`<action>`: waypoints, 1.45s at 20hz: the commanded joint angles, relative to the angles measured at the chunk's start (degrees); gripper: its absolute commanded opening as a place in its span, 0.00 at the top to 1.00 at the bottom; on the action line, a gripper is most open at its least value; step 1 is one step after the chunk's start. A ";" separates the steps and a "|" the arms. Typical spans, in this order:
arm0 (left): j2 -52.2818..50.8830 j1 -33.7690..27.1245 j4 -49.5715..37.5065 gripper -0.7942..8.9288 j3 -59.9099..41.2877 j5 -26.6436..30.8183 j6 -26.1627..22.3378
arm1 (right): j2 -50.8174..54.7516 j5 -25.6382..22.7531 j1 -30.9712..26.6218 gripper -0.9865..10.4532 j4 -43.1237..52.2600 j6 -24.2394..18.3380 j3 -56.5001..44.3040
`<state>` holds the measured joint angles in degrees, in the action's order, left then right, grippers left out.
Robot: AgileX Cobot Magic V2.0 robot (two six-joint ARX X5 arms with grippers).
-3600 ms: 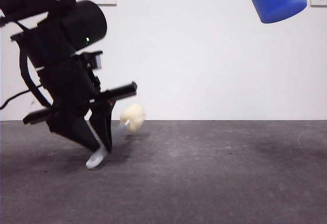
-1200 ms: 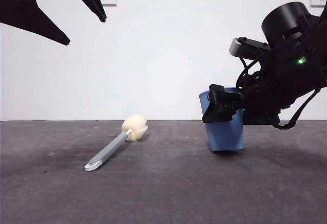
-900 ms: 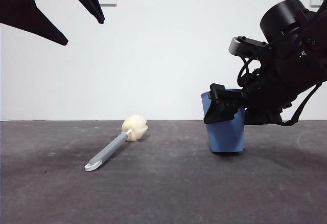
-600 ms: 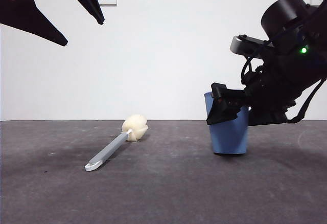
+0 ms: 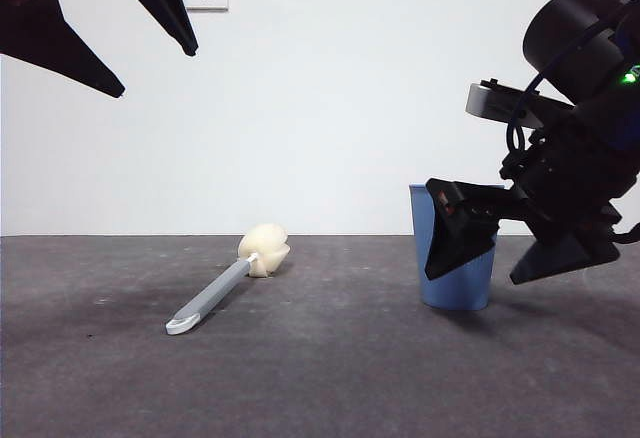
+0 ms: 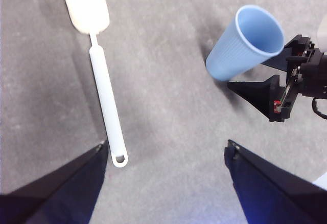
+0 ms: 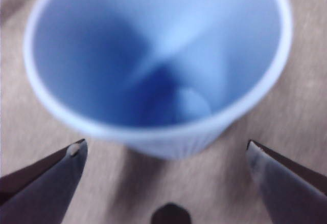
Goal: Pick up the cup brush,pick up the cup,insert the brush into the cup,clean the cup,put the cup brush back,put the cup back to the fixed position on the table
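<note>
Cup set down, brush laid flat, both pincers empty.

Front view: the cup (image 5: 455, 258) stands upright on the bench (image 5: 320, 368), released, the right pincer (image 5: 520, 253) spread beside it.
Left wrist view: the left pincer (image 6: 166, 150) hangs wide above the cup brush (image 6: 102, 81), parked.
Right wrist view: jaws flank the cup, apart.

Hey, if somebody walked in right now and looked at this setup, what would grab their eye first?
Probably the blue cup, standing upright on the dark table, with the right gripper right beside it, jaws open and apart from it. Next, the cup brush lying flat on the table, with the left gripper open high above it.
</note>
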<state>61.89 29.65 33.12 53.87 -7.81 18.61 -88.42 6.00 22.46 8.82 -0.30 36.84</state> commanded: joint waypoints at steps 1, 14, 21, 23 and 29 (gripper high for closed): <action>0.07 -0.02 0.26 0.53 -0.52 0.15 -0.68 | 4.37 0.07 0.44 0.46 -5.75 1.99 -0.35; 0.07 0.00 14.05 0.76 -0.52 -14.36 -7.43 | 42.25 3.15 13.62 0.62 -58.03 11.47 3.32; 0.07 0.00 18.08 0.93 -0.52 -16.41 -10.14 | 47.69 3.04 15.58 0.91 -61.20 14.49 4.66; 0.07 0.00 17.99 0.92 -0.52 -16.26 -10.14 | 47.98 3.02 15.61 0.91 -61.20 18.53 4.66; 0.07 -0.02 17.90 0.92 -0.52 -16.28 -10.10 | 48.00 2.67 15.58 0.91 -61.20 18.67 4.66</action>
<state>61.89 29.65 51.33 53.87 -23.97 9.41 -40.53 8.86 37.91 -52.69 17.41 41.36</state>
